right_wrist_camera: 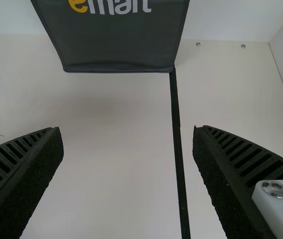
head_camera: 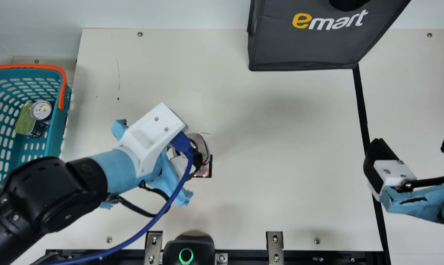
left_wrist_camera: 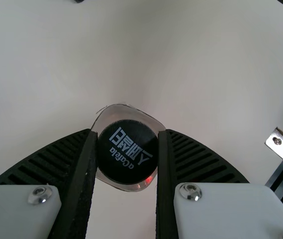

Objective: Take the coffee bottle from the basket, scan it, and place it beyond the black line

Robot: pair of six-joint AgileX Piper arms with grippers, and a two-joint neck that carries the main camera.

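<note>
In the main view my left gripper (head_camera: 193, 156) is left of the table's middle, with the coffee bottle (head_camera: 204, 148) partly hidden beneath it. The left wrist view has the bottle's black lid (left_wrist_camera: 127, 158) pinched between both ribbed fingers of my left gripper (left_wrist_camera: 127, 142), and a red glow lies on the bottle's clear edge. At the right, over the black line (head_camera: 362, 110), my right gripper (head_camera: 413, 147) stands open and holds nothing. Seen from the right wrist, that gripper (right_wrist_camera: 128, 137) has its fingers wide apart, with the black line (right_wrist_camera: 177, 134) running between them.
A teal basket (head_camera: 56, 136) with an orange handle stands at the left, holding cans (head_camera: 41, 109). A scanner (head_camera: 187, 254) with a green ring is at the front edge between metal brackets (head_camera: 274, 244). A dark grey bag (head_camera: 302, 48) is at the back, beside the line.
</note>
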